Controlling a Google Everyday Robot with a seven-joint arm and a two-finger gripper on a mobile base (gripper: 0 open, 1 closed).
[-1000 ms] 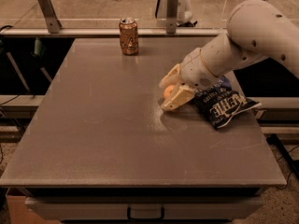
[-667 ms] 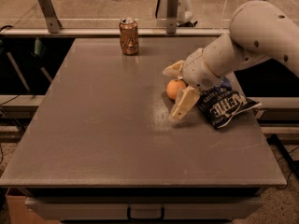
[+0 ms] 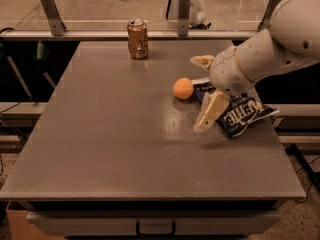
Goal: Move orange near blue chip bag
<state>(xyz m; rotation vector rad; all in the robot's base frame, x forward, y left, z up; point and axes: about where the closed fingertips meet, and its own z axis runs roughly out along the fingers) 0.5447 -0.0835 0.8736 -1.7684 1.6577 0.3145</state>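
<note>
My gripper [image 3: 199, 95] hangs at the left end of the bag [image 3: 242, 111], jaws spread wide and empty. The orange [image 3: 183, 88] sits free on the table [image 3: 100, 134], just beside the bag's left edge. I judge it light, firm, smooth and apt to roll, so I would pinch it gently across its middle.

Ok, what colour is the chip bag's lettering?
White on navy, camera view; the open hand hangs by the blue chip bag.

Your arm [image 3: 272, 54] is chunky off-white, smooth rounded shells; the cream gripper [image 3: 196, 94] sits mid-right in view, tapered fingers [image 3: 210, 111] splayed.
</note>
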